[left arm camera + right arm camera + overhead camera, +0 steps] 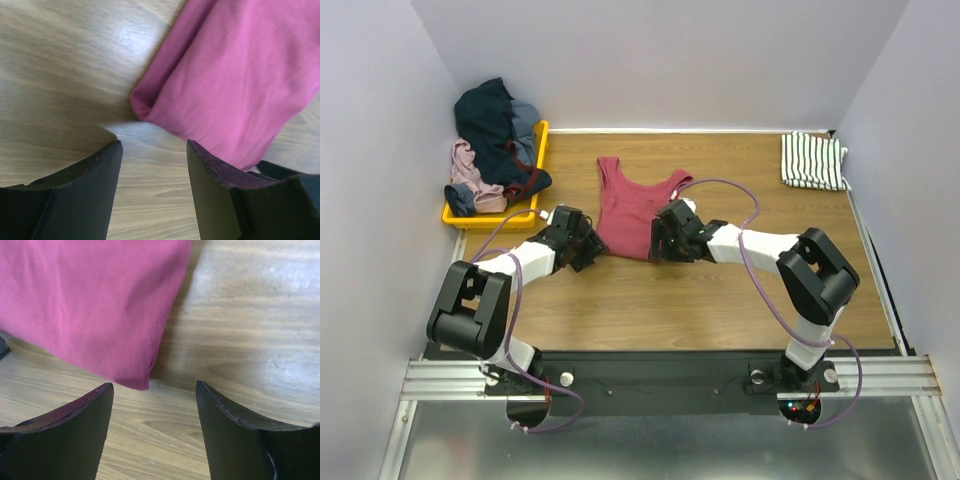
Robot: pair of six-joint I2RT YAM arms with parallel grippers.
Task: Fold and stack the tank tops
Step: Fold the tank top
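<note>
A dark red tank top (633, 206) lies flat on the wooden table, straps toward the back wall. My left gripper (592, 243) sits at its lower left corner and my right gripper (660, 243) at its lower right corner. In the left wrist view the open left gripper (154, 146) has only bare wood between its fingers, the red tank top's corner (145, 107) lying just beyond the tips. The open right gripper (155, 387) likewise holds nothing, with the red tank top's corner (137, 380) just ahead. A striped white tank top (812, 160) lies folded at the back right.
A yellow tray (536, 166) at the back left holds a heap of dark and pink clothes (492, 140). Grey walls close in the table on three sides. Purple cables loop over both arms.
</note>
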